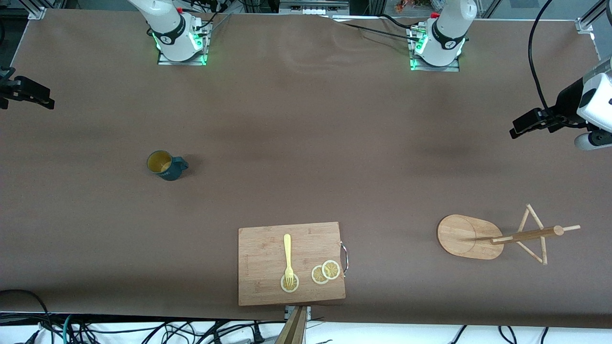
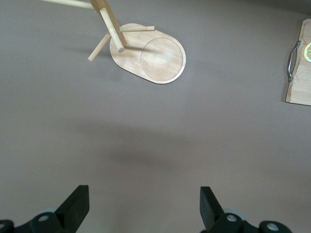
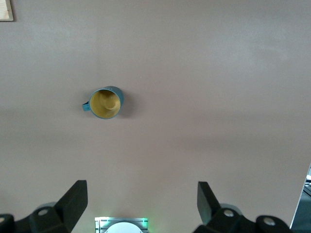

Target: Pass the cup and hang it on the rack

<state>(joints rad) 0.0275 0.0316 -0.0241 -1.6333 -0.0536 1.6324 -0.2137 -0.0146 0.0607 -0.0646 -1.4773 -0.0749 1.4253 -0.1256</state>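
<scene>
Left gripper (image 2: pixel 141 208) is up in the air over the table edge at the left arm's end, jaws spread wide, nothing between them. Right gripper (image 3: pixel 141 206) is up over the table edge at the right arm's end, jaws also wide apart and empty; in the front view only its dark tip shows. Both arms wait.

Table (image 1: pixel 306 119): brown cover, mostly bare in the middle.

Cutting board (image 1: pixel 290 263): rectangular, wood, at the table edge nearest the front camera, about midway along it; metal handle (image 1: pixel 344 258) on the side toward the left arm's end.

Rack (image 1: pixel 466 235): bamboo, oval base flat on the table toward the corner at the left arm's end and the camera-side edge. Post with crossing pegs looks upright, probably just leaning from camera angle.

Cup (image 1: pixel 165 165): dark teal, upright, mouth up, tan inside, toward the right arm's end, well apart from board and rack, farther from the camera than both.

Fork (image 1: pixel 288 258): yellow, lying on the board, tines touching one lemon slice (image 1: pixel 289 283). Two more slices (image 1: pixel 326 272) overlap just beside it.
</scene>
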